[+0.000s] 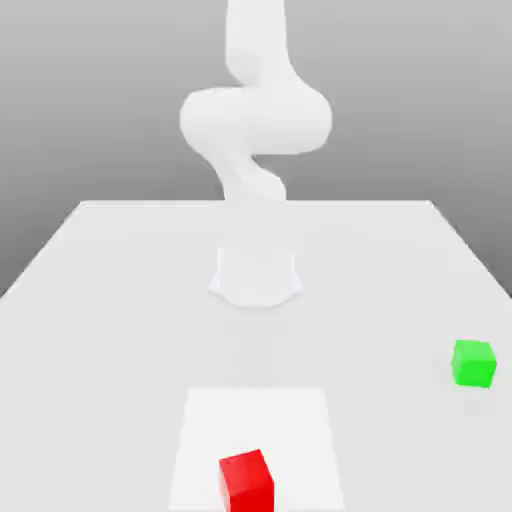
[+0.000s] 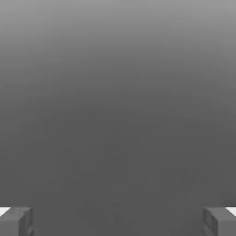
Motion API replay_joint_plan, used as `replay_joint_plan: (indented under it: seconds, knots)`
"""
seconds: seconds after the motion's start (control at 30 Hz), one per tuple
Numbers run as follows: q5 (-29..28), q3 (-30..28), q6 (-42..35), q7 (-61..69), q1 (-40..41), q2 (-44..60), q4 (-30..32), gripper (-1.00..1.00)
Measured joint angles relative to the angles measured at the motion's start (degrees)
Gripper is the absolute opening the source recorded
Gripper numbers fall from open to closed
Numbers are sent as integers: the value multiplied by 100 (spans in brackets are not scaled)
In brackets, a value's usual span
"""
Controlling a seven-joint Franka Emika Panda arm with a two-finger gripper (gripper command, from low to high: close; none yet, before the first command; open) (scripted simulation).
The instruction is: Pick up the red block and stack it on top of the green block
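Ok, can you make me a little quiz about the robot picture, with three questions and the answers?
1. True or false: the bright green cube sits on top of the bright red cube.
2. Fill in the blank: the two-finger gripper has its fingers ____.
3. Which cube is on the white square patch in the exterior view?
A) green
B) red
C) both

Key: 1. False, they are apart; 2. open; 3. B
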State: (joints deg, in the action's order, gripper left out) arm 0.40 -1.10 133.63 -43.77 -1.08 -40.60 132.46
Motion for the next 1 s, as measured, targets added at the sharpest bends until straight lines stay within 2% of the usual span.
replay_joint_plan:
  seconds: [0.47,0.83,1.0]
  knots:
    - [338,-435,1037,1244,-401,2947,381,0]
    - [290,-460,1855,1986,-377,5211,680,0]
    - [427,-323,2633,2156,-266,6245,570,0]
